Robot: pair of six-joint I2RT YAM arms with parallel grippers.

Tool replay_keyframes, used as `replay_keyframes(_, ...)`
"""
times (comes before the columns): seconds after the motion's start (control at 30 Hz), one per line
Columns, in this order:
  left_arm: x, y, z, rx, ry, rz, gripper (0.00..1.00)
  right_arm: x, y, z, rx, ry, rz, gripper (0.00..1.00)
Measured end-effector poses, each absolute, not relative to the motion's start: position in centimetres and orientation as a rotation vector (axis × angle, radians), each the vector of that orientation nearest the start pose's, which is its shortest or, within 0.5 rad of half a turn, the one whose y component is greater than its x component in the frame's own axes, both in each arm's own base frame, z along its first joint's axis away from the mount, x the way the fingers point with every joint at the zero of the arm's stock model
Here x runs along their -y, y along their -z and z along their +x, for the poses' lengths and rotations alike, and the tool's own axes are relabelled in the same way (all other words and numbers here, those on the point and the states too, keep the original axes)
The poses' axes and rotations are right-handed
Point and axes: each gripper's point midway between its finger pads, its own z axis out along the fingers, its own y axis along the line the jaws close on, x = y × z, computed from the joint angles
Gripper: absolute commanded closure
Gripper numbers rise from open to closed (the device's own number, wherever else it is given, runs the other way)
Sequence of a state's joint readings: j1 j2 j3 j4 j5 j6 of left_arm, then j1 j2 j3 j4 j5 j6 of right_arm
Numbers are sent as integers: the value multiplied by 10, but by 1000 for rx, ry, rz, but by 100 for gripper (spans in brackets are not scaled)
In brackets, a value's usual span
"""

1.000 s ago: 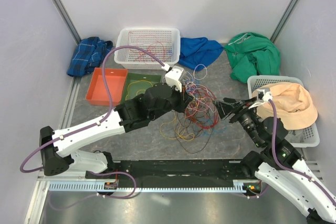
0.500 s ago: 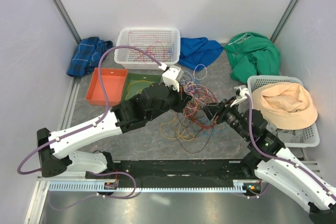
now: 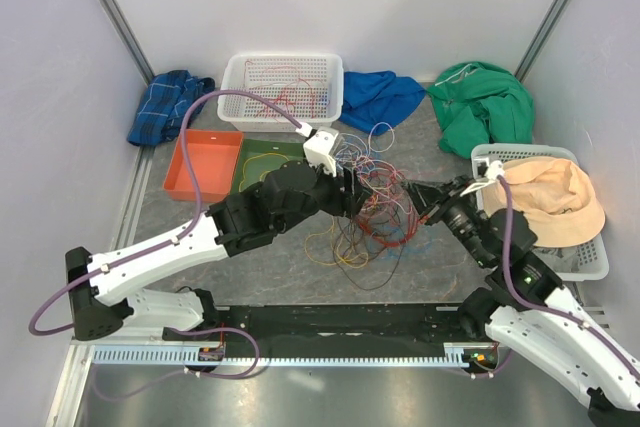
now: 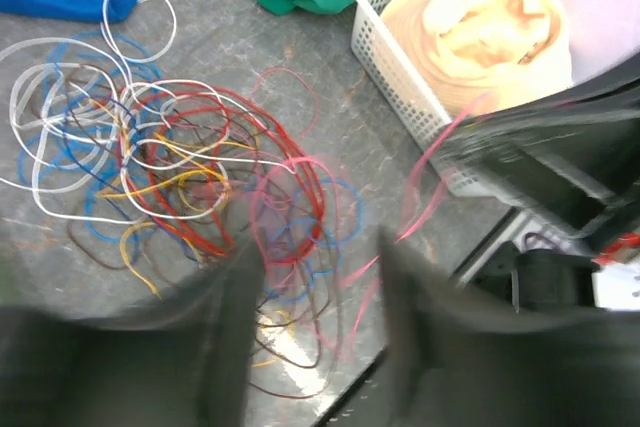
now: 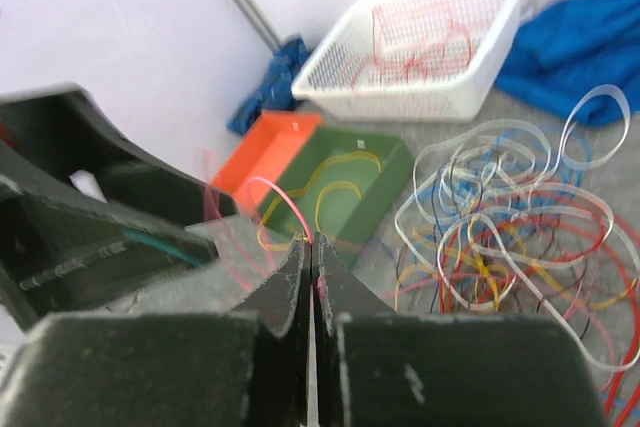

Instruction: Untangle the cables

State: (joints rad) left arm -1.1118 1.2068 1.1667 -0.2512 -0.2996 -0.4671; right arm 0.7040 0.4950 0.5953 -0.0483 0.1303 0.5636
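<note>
Shows, nearest the bases, the right gripper (image 5: 312, 265) clamped flat on one thin pink strand of the cables (image 3: 385, 217), the strand looping up from its closed tips. Places the left gripper (image 4: 315, 282) opposite, over the tangle's left side, with blurred dark fingers (image 4: 225, 337) parted and released. Finds the cables mid-table between the two tools: a loose nest of glossy, string-thin wires in red, white, blue, yellow and brown, curled in overlapping loops on the mottled grey table (image 3: 290, 267). Takes in, farther left, a shallow orange tray (image 3: 200, 165) touching a green tray (image 3: 250, 152) with a yellow wire inside. At right, a white lattice basket (image 3: 595, 265) heaped with soft peach cloth (image 3: 545, 197). Ends at the back wall with a second perforated white basket (image 3: 332, 97) holding red wires, flanked by crumpled plaid cloth (image 3: 168, 105), blue cloth (image 3: 378, 97) and green cloth (image 3: 483, 107). Differs from a second ago in the right gripper, then open and back beside the peach cloth, and in the left gripper, then clenched.
</note>
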Motion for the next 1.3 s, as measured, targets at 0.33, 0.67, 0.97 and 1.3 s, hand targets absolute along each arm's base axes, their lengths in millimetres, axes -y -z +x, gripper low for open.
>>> replay_keyframes(0.33, 297, -293, 220, -1916, 606, 276, 0, -142, -374, 204, -1451, -818, 57, 100)
replay_keyframes(0.67, 301, -310, 204, -1694, 802, 367, 0, -147, -374, 211, -1503, -792, 55, 100)
replay_keyframes(0.97, 365, -311, 183, -1504, 1012, 632, 0, -155, -372, 213, -1539, -811, 41, 100)
replay_keyframes(1.3, 400, -267, 195, -1541, 972, 748, 2, -169, -370, 210, -1581, -863, 2, 100)
